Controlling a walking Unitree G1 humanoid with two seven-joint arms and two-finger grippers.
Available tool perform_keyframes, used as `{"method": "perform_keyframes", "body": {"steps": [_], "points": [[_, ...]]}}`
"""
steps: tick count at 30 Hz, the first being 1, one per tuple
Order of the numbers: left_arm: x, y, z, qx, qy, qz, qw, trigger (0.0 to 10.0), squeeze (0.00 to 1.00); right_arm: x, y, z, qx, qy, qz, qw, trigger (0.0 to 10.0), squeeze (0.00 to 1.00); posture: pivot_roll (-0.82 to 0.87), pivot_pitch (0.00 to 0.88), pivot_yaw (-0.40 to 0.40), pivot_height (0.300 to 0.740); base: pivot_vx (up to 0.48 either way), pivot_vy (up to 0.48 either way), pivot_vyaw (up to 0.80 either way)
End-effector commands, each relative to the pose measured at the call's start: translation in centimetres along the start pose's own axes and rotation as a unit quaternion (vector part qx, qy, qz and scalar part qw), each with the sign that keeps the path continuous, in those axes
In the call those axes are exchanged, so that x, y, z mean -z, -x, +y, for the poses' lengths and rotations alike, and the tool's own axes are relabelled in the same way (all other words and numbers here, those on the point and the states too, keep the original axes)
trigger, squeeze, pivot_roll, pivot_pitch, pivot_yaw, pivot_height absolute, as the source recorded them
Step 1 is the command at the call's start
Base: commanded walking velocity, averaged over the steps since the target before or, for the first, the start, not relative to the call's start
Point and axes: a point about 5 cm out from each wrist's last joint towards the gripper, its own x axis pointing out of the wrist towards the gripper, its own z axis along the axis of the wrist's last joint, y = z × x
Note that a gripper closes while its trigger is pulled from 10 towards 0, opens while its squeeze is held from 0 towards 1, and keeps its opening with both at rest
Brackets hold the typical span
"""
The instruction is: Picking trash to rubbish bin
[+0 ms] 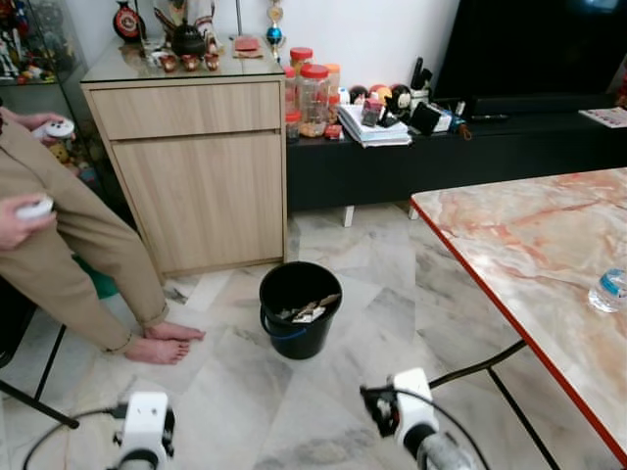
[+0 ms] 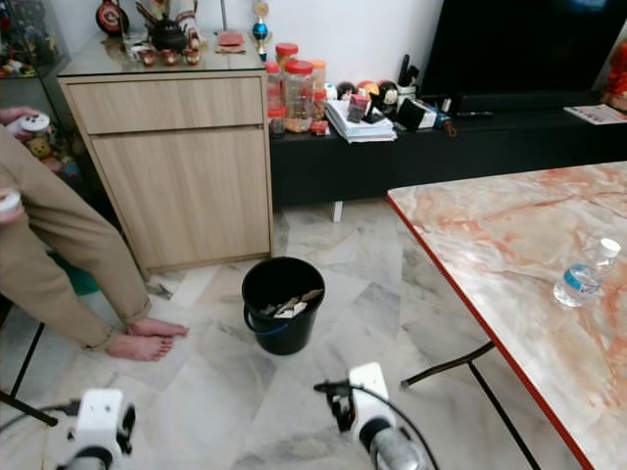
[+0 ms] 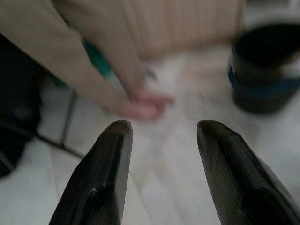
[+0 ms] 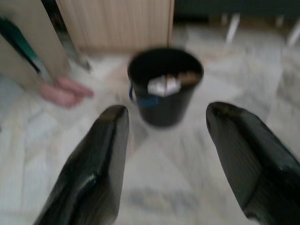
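Observation:
A black rubbish bin (image 1: 300, 308) stands on the marble floor in front of the wooden cabinet, with paper scraps (image 1: 309, 311) inside it. A clear plastic bottle (image 2: 580, 279) lies on the marble table at the right. My left gripper (image 3: 161, 129) is open and empty, low over the floor, with the bin (image 3: 267, 70) off to one side. My right gripper (image 4: 166, 112) is also open and empty, and points at the bin (image 4: 165, 86) from a short way back. Both wrists, left (image 1: 145, 431) and right (image 1: 407, 406), show at the bottom of the eye views.
A seated person in tan trousers (image 1: 69, 245) has bare feet (image 1: 162, 343) on the floor left of the bin and holds white controllers. The red-edged marble table (image 1: 529, 255) fills the right. A wooden cabinet (image 1: 196, 176) and a low black TV bench (image 1: 441, 147) stand behind.

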Motion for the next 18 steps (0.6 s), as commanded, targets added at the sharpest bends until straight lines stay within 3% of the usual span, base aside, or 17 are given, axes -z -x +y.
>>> {"method": "perform_keyframes", "body": {"steps": [1,7,11,18], "points": [[-1.6,-0.5,-0.4,-0.011,0.01,-0.041,0.999,10.0,0.0,-2.4,-1.1,0.4,-0.011,-0.003,-0.056,0.998,10.0,0.0,0.15,0.0,-0.059,0.74,0.0,0.0,0.0],[-5.7,-2.4,-1.8,0.002,0.013,-0.112,0.994,10.0,0.0,-6.7,-3.1,1.4,-0.015,0.002,-0.121,0.993,10.0,0.0,0.15,0.0,-0.064,0.74,0.0,0.0,0.0],[-8.5,-3.3,-3.2,0.031,0.003,-0.159,0.987,10.0,0.0,-9.0,-3.9,1.1,0.014,-0.007,-0.152,0.988,10.0,0.0,0.15,0.0,-0.062,0.74,0.0,0.0,0.0],[-11.2,-4.1,-6.2,0.082,-0.006,-0.19,0.978,10.0,0.0,-9.8,-4.4,0.5,0.065,-0.034,-0.152,0.986,10.0,0.0,0.14,0.0,-0.062,0.74,0.0,0.0,0.0]]}}
